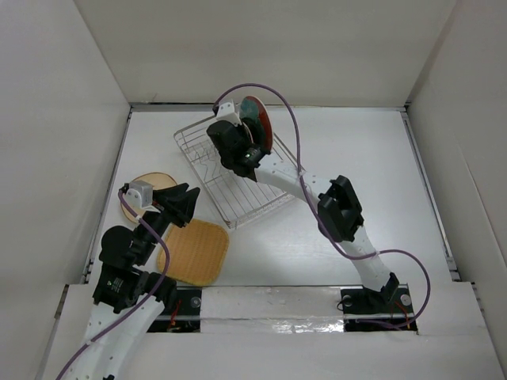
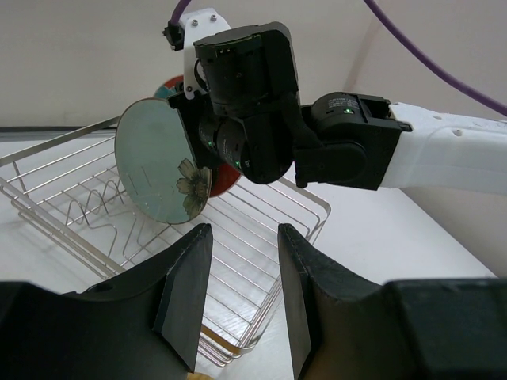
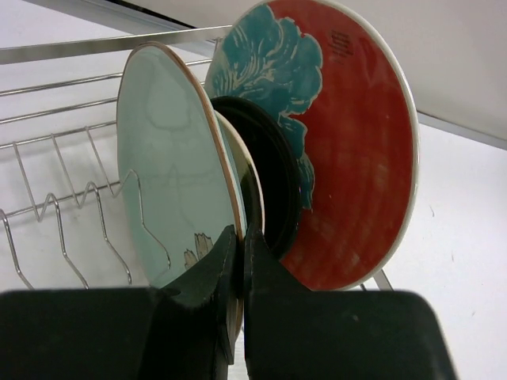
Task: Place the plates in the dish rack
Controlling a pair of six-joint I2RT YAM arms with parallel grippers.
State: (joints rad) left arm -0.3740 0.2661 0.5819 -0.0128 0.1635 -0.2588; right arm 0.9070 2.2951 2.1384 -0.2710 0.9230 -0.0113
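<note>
- Top view. Dish rack (image 1: 238,186): silver wire basket, set askew on the far middle of the table (image 1: 364,158). Teal-and-red plate (image 1: 260,125) upright at its far end. Right gripper (image 1: 250,158) over the basket, just beside that plate.
- Top view. Orange woven plate (image 1: 194,252) and wooden plate (image 1: 150,184): flat on the table left of the rack, not yet loaded. Left gripper (image 1: 187,203) poised between them.
- Left wrist view. Left gripper: jaws partly open, nothing held. Green plate (image 2: 158,170): pale, glossy, brown-edged, flower motif near the lower rim. Held on edge and tilted over the prongs (image 2: 103,202); cannot tell whether seated.
- Right wrist view. Right gripper: fingers all but closed, pinching the green plate's lower rim. Close behind, in order: cream plate (image 3: 252,186), black plate (image 3: 277,174), teal-and-red plate.
- Risk, as a judgement: thin pinch on a glossy rim, so possible slip or swing. Lower edge may miss the prong gap and knock the crowded neighbours.
</note>
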